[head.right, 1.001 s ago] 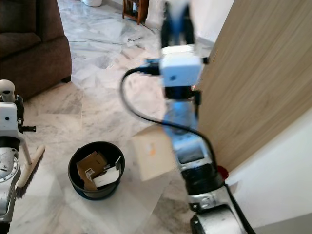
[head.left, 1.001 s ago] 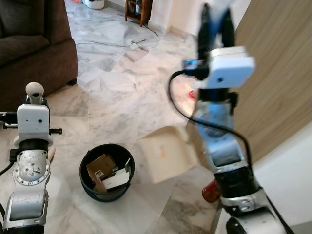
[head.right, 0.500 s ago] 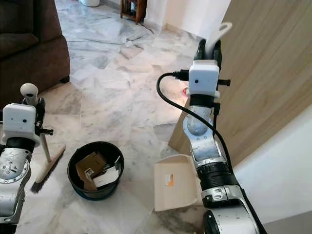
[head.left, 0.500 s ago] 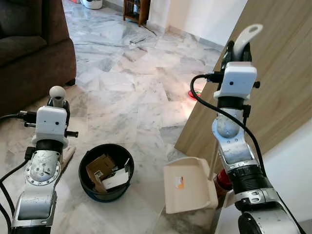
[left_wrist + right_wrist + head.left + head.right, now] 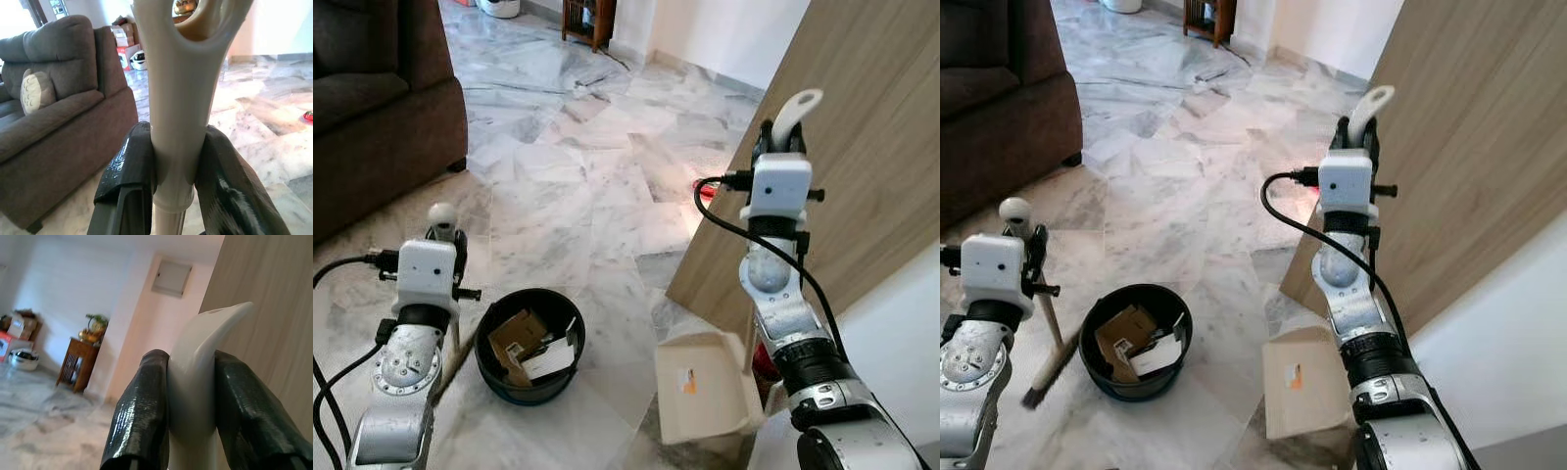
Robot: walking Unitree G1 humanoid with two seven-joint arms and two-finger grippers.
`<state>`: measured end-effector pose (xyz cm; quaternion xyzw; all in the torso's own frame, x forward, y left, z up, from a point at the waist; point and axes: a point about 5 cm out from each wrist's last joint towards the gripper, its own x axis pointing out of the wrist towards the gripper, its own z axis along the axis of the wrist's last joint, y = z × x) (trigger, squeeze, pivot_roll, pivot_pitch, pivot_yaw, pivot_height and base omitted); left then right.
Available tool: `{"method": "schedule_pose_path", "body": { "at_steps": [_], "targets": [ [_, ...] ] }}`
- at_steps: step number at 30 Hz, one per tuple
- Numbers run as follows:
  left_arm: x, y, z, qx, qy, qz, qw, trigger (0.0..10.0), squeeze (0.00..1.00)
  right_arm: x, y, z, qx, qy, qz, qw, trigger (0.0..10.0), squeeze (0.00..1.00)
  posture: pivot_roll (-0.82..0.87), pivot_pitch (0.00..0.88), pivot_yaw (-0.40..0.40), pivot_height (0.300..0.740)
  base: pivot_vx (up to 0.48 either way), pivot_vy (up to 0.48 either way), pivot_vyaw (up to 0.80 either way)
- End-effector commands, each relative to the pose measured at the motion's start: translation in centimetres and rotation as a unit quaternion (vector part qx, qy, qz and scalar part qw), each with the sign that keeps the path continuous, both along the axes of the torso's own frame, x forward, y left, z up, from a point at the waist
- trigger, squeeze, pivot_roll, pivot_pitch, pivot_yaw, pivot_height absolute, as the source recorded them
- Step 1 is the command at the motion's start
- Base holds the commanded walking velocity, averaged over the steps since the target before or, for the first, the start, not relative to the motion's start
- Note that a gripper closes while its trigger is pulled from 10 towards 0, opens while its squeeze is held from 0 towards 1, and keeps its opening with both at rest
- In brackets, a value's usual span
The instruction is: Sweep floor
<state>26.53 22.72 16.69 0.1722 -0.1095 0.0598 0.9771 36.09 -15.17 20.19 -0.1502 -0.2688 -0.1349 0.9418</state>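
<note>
My left jaws (image 5: 173, 161) clamp the broom (image 5: 1048, 343) beside the bin (image 5: 1136, 338); right jaws (image 5: 190, 391) clamp the dustpan (image 5: 1304, 384) handle. Recommend lowering the pan flat onto the floor (image 5: 1185, 196) first.

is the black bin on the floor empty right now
No, the black bin holds scraps of brown cardboard and white paper, seen from above in the left eye view.
</note>
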Motion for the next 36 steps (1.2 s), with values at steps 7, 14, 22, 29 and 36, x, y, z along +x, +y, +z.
{"method": "schedule_pose_path", "body": {
  "at_steps": [7,14,22,29,36],
  "targets": [
    [-0.5,-0.8,-1.1,-0.014,0.013,-0.018,1.0,10.0,0.0,-0.1,-2.0,-2.4,0.021,0.044,-0.015,0.999,10.0,0.0,0.18,0.133,-0.149,0.74,0.0,0.0,0.0],
    [-1.1,-0.9,-2.0,-0.031,0.019,0.01,0.999,10.0,0.0,-0.2,-2.9,-5.1,0.109,0.106,-0.01,0.988,10.0,0.0,0.19,0.12,-0.151,0.74,0.0,0.0,0.0],
    [-2.1,-0.2,-3.5,-0.052,0.03,0.053,0.997,10.0,0.0,-0.4,-3.2,-7.1,0.198,0.138,0.011,0.97,10.0,0.0,0.2,0.104,-0.155,0.74,0.0,0.0,0.0],
    [-2.8,0.0,-4.7,-0.09,0.043,0.071,0.992,10.0,0.0,-0.6,-2.9,-7.5,0.221,0.136,0.053,0.964,10.0,0.0,0.2,0.088,-0.16,0.74,0.0,0.0,0.0],
    [-2.5,-0.3,-4.7,-0.092,0.039,0.067,0.993,10.0,0.0,-0.7,-2.5,-7.8,0.209,0.138,0.067,0.966,10.0,0.0,0.19,0.08,-0.158,0.74,0.0,0.0,0.0]
  ]
}}
